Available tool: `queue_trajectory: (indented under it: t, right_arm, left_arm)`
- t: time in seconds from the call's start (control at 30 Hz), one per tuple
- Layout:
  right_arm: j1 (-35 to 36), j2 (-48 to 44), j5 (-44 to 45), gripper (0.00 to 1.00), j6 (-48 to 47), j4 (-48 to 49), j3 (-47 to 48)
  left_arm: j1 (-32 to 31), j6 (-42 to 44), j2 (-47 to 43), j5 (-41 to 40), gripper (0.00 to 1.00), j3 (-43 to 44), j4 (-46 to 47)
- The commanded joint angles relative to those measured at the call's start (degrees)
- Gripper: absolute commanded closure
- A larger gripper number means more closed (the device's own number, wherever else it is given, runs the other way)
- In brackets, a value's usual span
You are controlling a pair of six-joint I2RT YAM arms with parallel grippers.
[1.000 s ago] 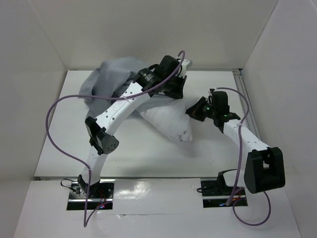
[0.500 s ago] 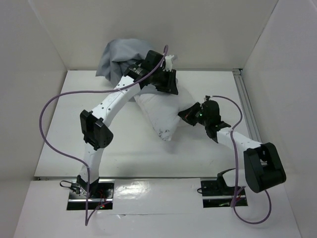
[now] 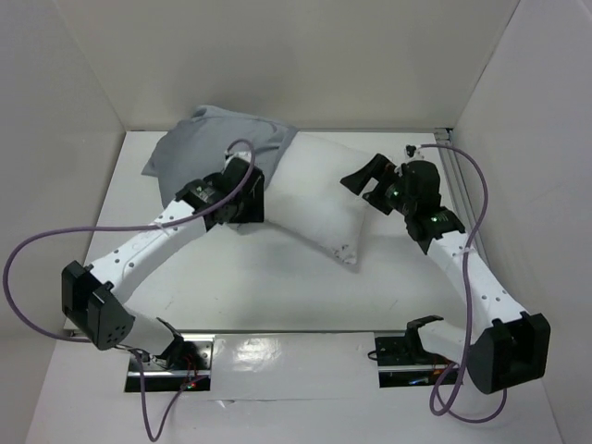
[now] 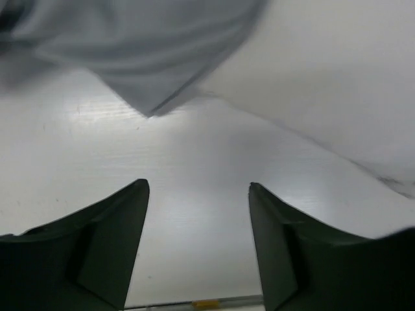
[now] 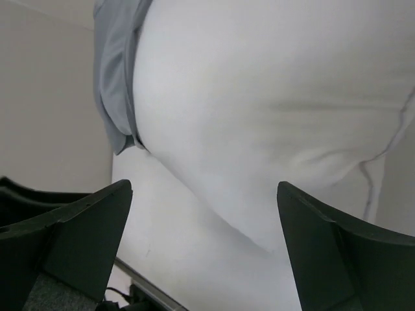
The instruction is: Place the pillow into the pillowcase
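Observation:
The white pillow (image 3: 319, 199) lies slanted across the middle of the table. Its far-left end sits under the blue-grey pillowcase (image 3: 217, 143), which is heaped at the back left. My left gripper (image 3: 252, 196) is well above the table by the pillow's left side, open and empty. In the left wrist view the gripper (image 4: 198, 188) has only bare table between its fingers, with the pillowcase (image 4: 162, 52) and pillow (image 4: 337, 78) beyond. My right gripper (image 3: 363, 188) stands wide open just right of the pillow. In the right wrist view that gripper (image 5: 204, 188) faces the pillow (image 5: 272, 97) and bunched pillowcase (image 5: 117, 65).
White walls (image 3: 83, 111) close in the table on the left, back and right. A metal rail (image 3: 455, 176) runs along the table's right edge. Purple cables (image 3: 37, 250) loop off both arms, the left one hanging wide over the near-left area.
Both grippers have opened and let go. The pillow and pillowcase, lifted before, have dropped onto the table. The left arm pulled back and down to the left; the right gripper rose.

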Motion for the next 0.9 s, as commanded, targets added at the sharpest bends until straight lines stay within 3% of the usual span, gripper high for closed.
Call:
queue_trajectory:
  t: [0.0, 0.23, 0.37, 0.53, 0.87]
  right_arm:
    - [-0.1, -2.2, 3.1, 0.0, -5.7, -10.1, 4.2]
    - [-0.7, -5.6, 3.8, 0.0, -6.2, -13.4, 3.1]
    - [-0.7, -6.1, 3.3, 0.0, -6.2, -14.0, 1.7]
    - [-1.2, -7.2, 3.3, 0.0, -6.8, -16.0, 1.7]
    - [-1.2, -6.2, 4.0, 0.0, -7.3, -17.8, 2.7]
  left_arm:
    - [0.8, -11.9, -2.8, -10.2, 0.22, -16.2, 8.2]
    - [1.3, -18.2, -3.8, -11.5, 0.07, -29.9, 18.4]
    - [3.8, -20.4, 2.0, -13.0, 0.07, -29.9, 21.6]
    - [7.9, -16.9, 6.9, -9.1, 0.09, -29.9, 33.5]
    - [12.7, -12.9, 13.0, -2.7, 0.19, -28.2, 43.8]
